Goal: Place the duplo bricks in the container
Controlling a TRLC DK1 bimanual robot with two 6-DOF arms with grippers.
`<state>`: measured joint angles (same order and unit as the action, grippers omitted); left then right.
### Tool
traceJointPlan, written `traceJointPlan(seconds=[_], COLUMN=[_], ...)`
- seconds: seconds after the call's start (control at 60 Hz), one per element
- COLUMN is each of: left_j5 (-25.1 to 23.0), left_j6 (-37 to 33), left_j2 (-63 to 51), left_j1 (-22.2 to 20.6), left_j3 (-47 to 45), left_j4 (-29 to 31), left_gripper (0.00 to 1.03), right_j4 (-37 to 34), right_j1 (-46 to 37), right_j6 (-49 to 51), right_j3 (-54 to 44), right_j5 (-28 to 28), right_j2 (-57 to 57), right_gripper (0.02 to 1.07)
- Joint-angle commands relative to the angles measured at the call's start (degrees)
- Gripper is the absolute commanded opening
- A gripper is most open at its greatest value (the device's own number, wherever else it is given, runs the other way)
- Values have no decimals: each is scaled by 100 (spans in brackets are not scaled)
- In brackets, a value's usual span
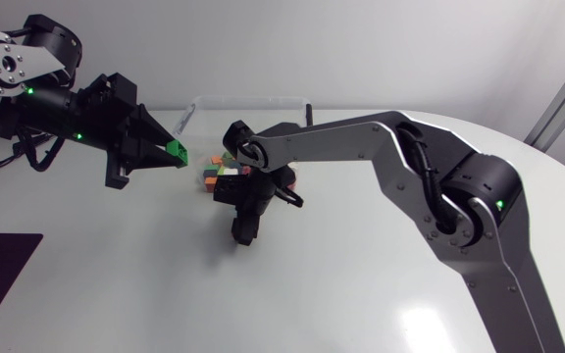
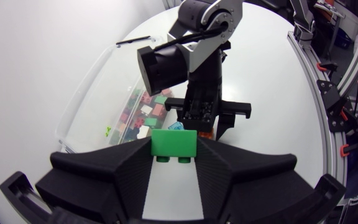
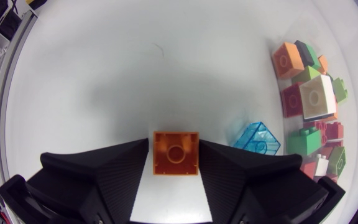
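Pinching a glossy green brick (image 2: 174, 143) from both sides, your left gripper (image 2: 174, 153) holds it at the very tips of its broad matte wedges. Two round pegs show on the brick's lower face. It hangs clear of the white table (image 1: 361, 294), close to one end of the clear plastic container (image 2: 82, 106).

Your right gripper (image 3: 174, 147) is clamped on a square orange brick (image 3: 176, 158), smooth-sided with a single round ring in the middle of its face. It points down at the tabletop, just beside the container's long wall.

A translucent blue brick (image 3: 257, 138) lies tilted on the table just beside one right finger, between that gripper and the container.

Inside the thin, see-through walls sits a loose heap of bricks (image 3: 309, 99): red, green, cream, orange and black blocks, their studs facing different ways.

Your right arm (image 1: 410, 167), silver-grey with black joints, reaches past the middle of the table.
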<state>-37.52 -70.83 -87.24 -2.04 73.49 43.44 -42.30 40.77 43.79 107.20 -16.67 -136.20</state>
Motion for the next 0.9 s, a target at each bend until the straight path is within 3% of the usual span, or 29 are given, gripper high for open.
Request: traceJointPlan(seconds=[0.0, 0.1, 0.217, 0.333, 0.55, 0.75, 0.833, 0.883], left_j5=[-115, -124, -124, -115, -10, 605, 843, 957], left_j6=[271, 711, 1721, 2319, 3022, 3637, 3822, 3945], left_j2=[120, 102, 5, -241, -900, -1752, -2025, -2201], left_j1=[37, 37, 29, -51, -305, -499, -587, -613], left_j3=[236, 288, 315, 455, 1044, 1536, 1703, 1870], left_j4=[-99, -486, -1479, -2024, -2358, -2955, -3175, -3175], left_gripper=[30, 30, 30, 30, 31, 34, 47, 65], right_j4=[-190, -296, -305, -270, -120, -6, 12, 29], right_j1=[36, 36, 27, -8, -70, -245, -342, -404], right_j6=[112, 95, 68, 24, -125, -275, -327, -354], right_j3=[73, -76, -463, -885, -1641, -2142, -2221, -2221], right_j5=[49, 58, 67, 58, -3, -135, -135, -144], right_j2=[-187, 6, 454, 981, 1975, 2757, 2959, 3056], right_gripper=[32, 31, 31, 30, 30, 30, 31, 30])
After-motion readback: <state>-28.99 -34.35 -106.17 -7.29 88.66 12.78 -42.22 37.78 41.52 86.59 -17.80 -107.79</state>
